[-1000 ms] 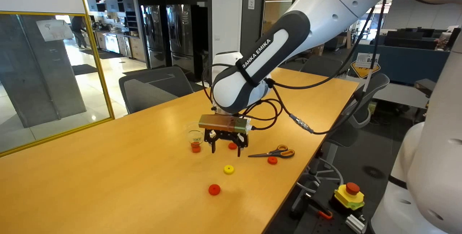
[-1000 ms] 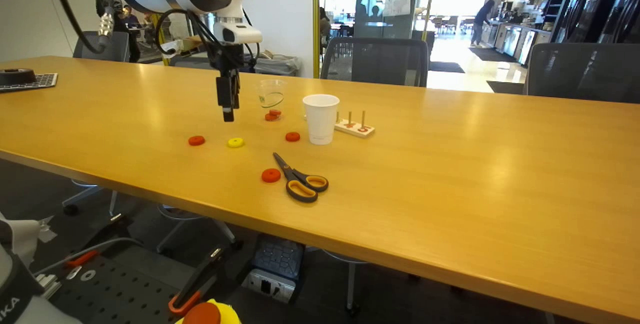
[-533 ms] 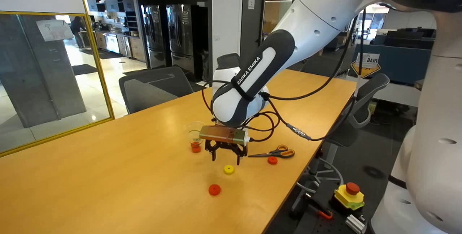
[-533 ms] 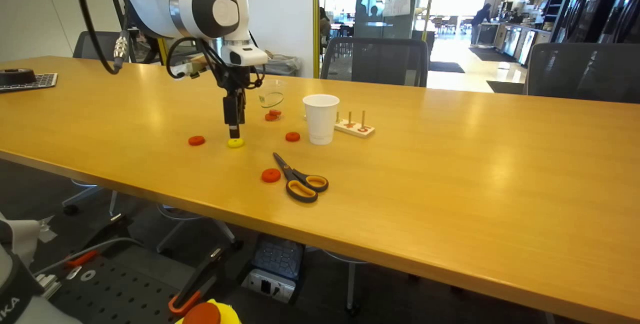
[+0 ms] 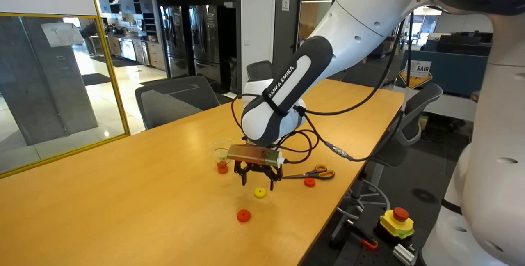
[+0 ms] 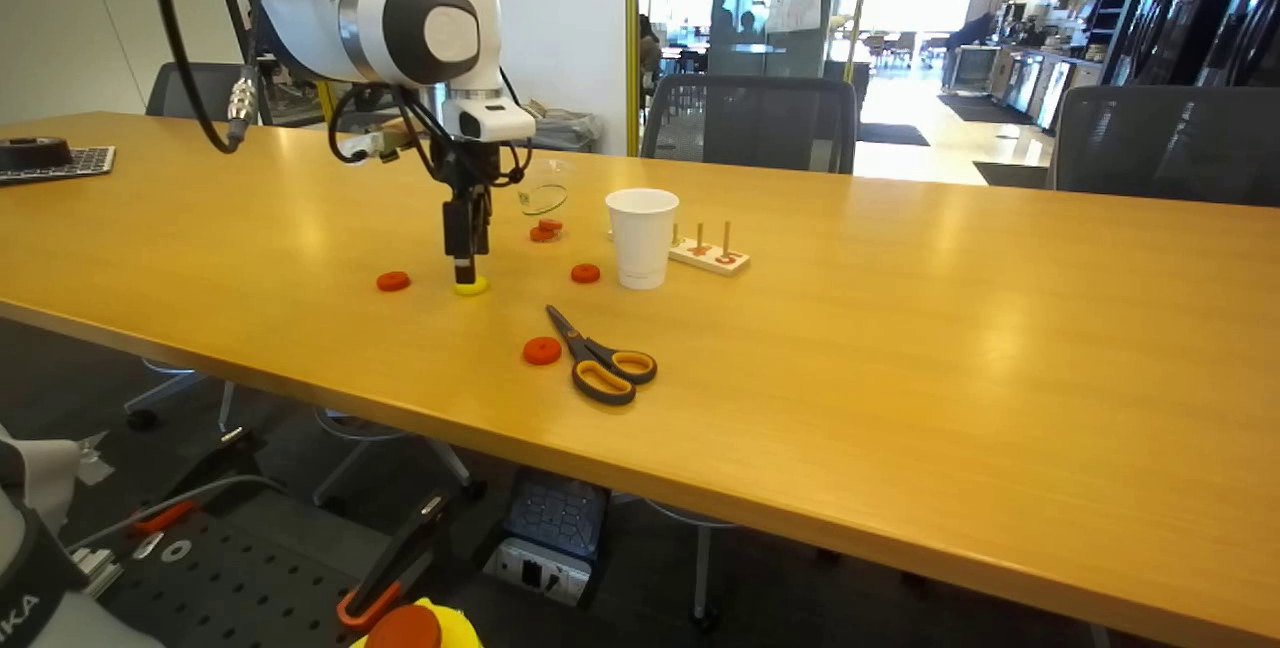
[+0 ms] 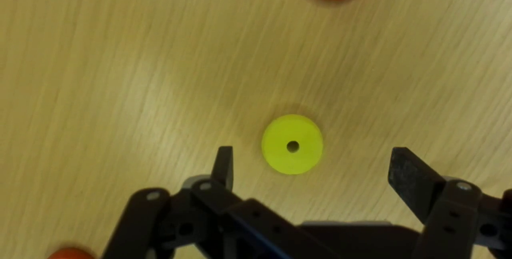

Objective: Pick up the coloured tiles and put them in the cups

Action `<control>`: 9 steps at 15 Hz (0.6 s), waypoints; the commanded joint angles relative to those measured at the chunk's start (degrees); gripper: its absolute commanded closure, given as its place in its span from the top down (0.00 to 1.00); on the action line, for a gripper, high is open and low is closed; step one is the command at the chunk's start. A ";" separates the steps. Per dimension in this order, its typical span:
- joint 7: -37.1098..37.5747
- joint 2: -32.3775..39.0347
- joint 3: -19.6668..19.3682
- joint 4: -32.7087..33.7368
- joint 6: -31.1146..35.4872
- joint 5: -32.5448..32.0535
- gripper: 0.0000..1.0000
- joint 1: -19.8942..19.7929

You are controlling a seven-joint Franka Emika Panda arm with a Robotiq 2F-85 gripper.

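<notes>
Beneath the gripper [image 5: 258, 186], spread wide and gripping nothing, the yellow tile [image 7: 293, 160] rests flat on the counter [image 5: 164, 204], so low that a pinch made too high could slip over it, and an off-centre one could shove it away.

Legible in an exterior view: "RANKA EMIKA", white, on the dark arm cover [image 5: 283, 80]; black strap [image 5: 275, 102] sits just ahead of the R. Far right: "BAIR" on a white sign [image 5: 421, 70]; yellow sign [image 5: 416, 81] partly behind it, can't read that. In an exterior view, near left: "IKA", white, on a dark robot panel [image 6: 35, 576], rest cut off. Peg board [image 6: 708, 256]: red-orange mark at right end looks like a 5; mark next to it unclear.
</notes>
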 commanded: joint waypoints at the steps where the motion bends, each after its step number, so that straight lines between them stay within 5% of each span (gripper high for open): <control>1: -1.25 -0.92 0.15 -1.18 1.53 2.34 1.00 -0.48; 8: -1.49 -0.82 0.08 -1.89 2.29 2.90 1.00 -0.56; 9: -1.27 -0.77 0.00 -2.09 3.00 2.55 0.75 -0.48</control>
